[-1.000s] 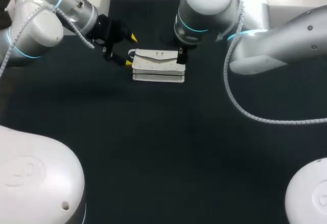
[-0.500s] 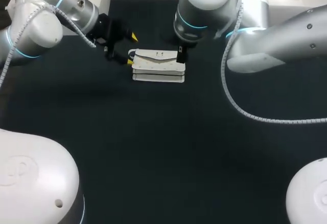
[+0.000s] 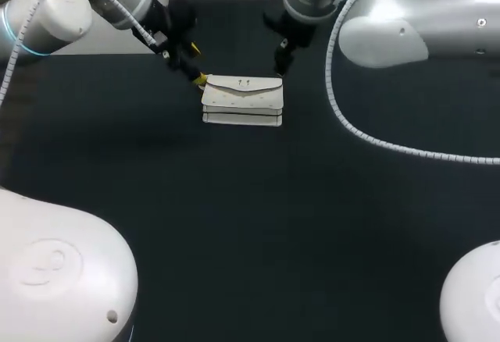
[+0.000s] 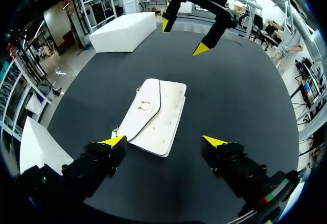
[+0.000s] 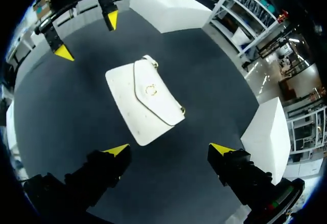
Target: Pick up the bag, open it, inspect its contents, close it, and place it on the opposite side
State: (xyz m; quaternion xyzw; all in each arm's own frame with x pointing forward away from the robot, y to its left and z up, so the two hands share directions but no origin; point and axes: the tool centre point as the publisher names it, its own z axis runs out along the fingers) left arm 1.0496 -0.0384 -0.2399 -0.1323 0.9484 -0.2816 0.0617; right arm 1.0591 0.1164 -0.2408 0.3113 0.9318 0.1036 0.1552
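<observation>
1. Table [image 3: 234, 225]: dark mat. Wide bare room is seen at 6 o'clock of the bag. The far edge is close at 12, so little room is left there.
2. Bag [image 3: 242, 101]: white, laid flat at the table's far middle, flap shut, not yet picked up. In head view its long axis is set 9–3, w/ the flap's fold toward 12.
3. L gripper [image 3: 195, 64]: placed at approx 10 o'clock of the bag, fingers spread wide, nothing held. One yellow tip is seen just beside the bag's 9 o'clock end; contact can't be told. In its wrist view the bag [image 4: 156, 116] is seen just ahead, long axis running away from the gripper [image 4: 164, 142].
4. R gripper [image 3: 280, 45]: placed at approx 1 o'clock of the bag and apart from it, fingers also wide, nothing held. In its wrist view the bag [image 5: 145, 98] is seen ahead, its near corner right beside the left finger's tip.
5. Clasp [image 4: 144, 105]: small gold piece at the flap's mid edge.
6. Judged: L is the nearer arm, so the pick is prob. best made at the 9 o'clock end. The lift should be taken toward 6, where room is open.
</observation>
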